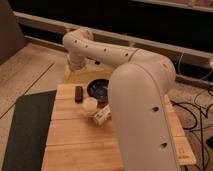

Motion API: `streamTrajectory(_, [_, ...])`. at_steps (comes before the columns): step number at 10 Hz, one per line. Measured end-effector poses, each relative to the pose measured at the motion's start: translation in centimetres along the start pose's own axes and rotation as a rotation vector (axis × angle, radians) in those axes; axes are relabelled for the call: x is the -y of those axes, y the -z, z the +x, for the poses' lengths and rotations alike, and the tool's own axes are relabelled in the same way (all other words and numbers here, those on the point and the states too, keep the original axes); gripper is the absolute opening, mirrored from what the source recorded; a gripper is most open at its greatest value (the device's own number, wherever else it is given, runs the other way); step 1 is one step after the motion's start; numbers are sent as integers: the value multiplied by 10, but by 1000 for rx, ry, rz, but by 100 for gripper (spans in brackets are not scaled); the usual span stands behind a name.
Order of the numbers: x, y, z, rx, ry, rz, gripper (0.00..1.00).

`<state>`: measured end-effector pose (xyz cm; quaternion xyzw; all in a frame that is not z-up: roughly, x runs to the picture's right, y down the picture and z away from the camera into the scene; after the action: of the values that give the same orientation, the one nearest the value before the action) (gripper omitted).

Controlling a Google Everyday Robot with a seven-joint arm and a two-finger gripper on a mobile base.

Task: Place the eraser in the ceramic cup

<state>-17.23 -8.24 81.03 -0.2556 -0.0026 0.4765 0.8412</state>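
The wooden table [75, 145] is bare planks at its near edge, with a dark mat [27, 130] along the left side. The robot's thick arm [142, 100] rises over the right half and hides what lies under it.

Further in, near the table's middle, a white bottle [102, 116] lies on its side. Just beyond it, close to touching, the ceramic cup [90, 105] stands upright with its mouth open upward, so a block could be dropped in from above.

The eraser [79, 93] lies flat on the wood a little past the cup, towards the far-left corner, close to the cup but apart from it. Its long axis runs near to far, one short end towards the far edge, the other towards the cup. It is untouched, so the pick-up is not yet done. To its right sits the dark bowl [99, 89].

Farthest off, the arm bends down to the far edge, where the gripper [75, 67] hangs above the far-left corner, beyond the eraser, probably placed to descend on it. Whether it is open or closed I cannot tell.
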Motion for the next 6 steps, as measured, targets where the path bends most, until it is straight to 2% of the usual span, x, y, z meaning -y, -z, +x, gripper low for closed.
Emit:
streamTrajectory(3, [3,-12,10,0,22,5,65])
streamTrajectory(6, [-10,-42,6,-40,46,-30,65])
